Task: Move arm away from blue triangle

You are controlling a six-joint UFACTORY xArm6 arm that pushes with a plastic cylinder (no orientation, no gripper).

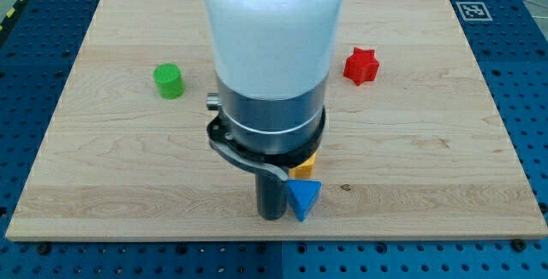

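Where the rod meets the board, my tip (272, 216) touches the blue triangle (304, 198) on its left. It has no fingers, so holds nothing; an orange block (303, 166) sits just above

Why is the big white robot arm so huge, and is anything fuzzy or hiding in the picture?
Camera view: the arm looms large because it is near the lens; lighting is even and soft, no glare; the blue triangle, green block and red block look sharp; the arm hides most of the orange block; my tip sits just left of the blue triangle.

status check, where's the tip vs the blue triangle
My tip at the small blue triangle block's left side, apparently touching. Orange block just above, mostly hidden. Nothing blocking retreat leftward.
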